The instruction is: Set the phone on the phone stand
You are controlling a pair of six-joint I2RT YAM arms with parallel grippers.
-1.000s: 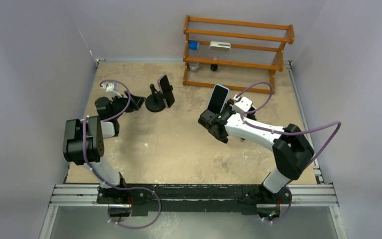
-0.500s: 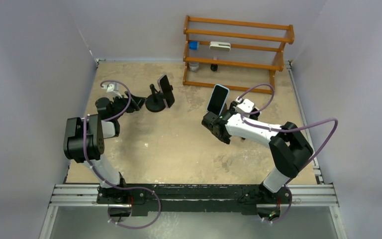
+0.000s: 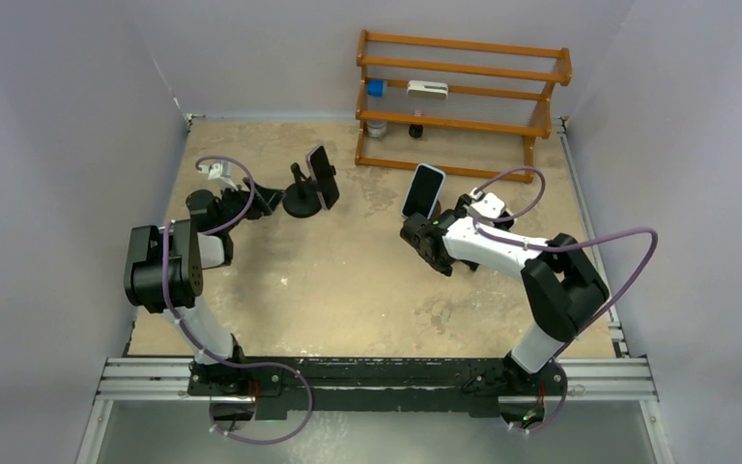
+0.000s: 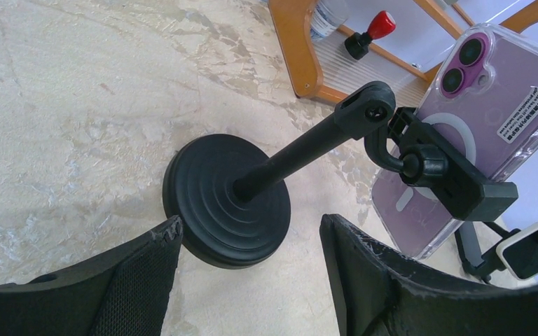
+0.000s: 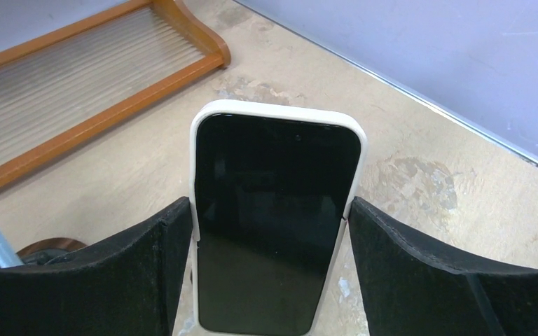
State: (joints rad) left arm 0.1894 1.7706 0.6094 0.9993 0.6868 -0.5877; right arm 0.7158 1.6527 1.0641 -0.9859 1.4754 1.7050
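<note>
A black phone stand point(image 3: 300, 199) stands at the back left, with a purple phone in a clear case point(image 3: 323, 176) clamped in its holder. In the left wrist view the stand's round base point(image 4: 225, 201) lies just beyond my open left gripper point(image 4: 249, 231), and the purple phone point(image 4: 476, 105) shows its back. My left gripper point(image 3: 267, 199) is empty, with its tips on either side of the base's near edge. My right gripper point(image 3: 422, 230) is shut on a second, white-cased phone point(image 3: 423, 190), held upright by the middle of its sides. In the right wrist view its dark screen point(image 5: 275, 210) sits between the fingers point(image 5: 420, 273).
A wooden rack point(image 3: 464, 97) stands at the back with a few small items on its shelves; its foot shows in the left wrist view point(image 4: 295, 49) and its base shows in the right wrist view point(image 5: 91, 77). Grey walls enclose the table on three sides.
My right gripper has shifted slightly right and away with the white-cased phone, and its elbow has swung in. The left arm and the stand have not moved.
</note>
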